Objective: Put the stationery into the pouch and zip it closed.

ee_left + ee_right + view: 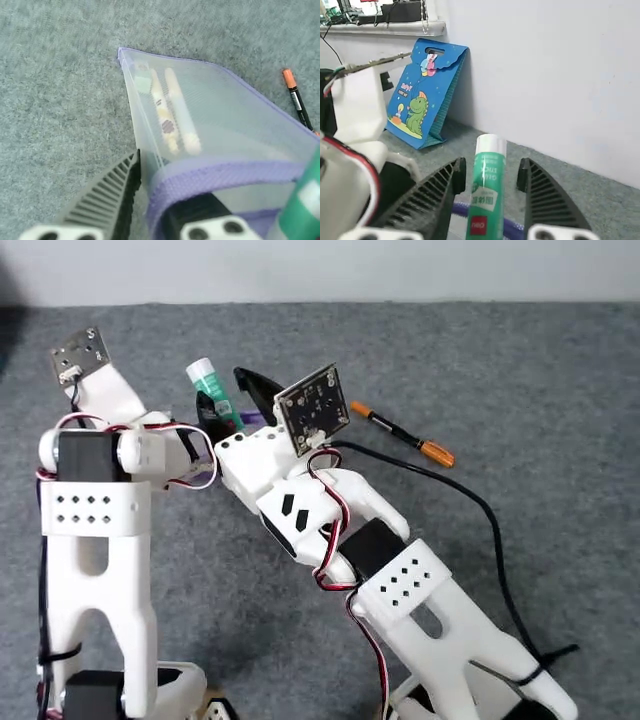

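The left gripper is pinching the purple rim of the pouch, one finger outside the mesh and the other inside the mouth, and is holding that edge up off the grey carpet. The pouch is lying away from the gripper, with two pale pens already showing through its side. It is looking thin, soft and limp, so the mouth is likely sagging shut wherever nothing is propping it. The stitched purple band is the stiffest part and the sensible place to grip.

Just to the right, the glue stick is standing tilted at the pouch mouth. The right gripper is sitting around it with its jaws apart, a sliver of gap showing on each side. The stick is probably light, rigid and smooth, so a squeeze across the middle of the tube should be safest.

Farther right, a thin black pen with orange ends is lying well apart on the carpet. It is likely prone to rolling, so it is best pinched mid-barrel.
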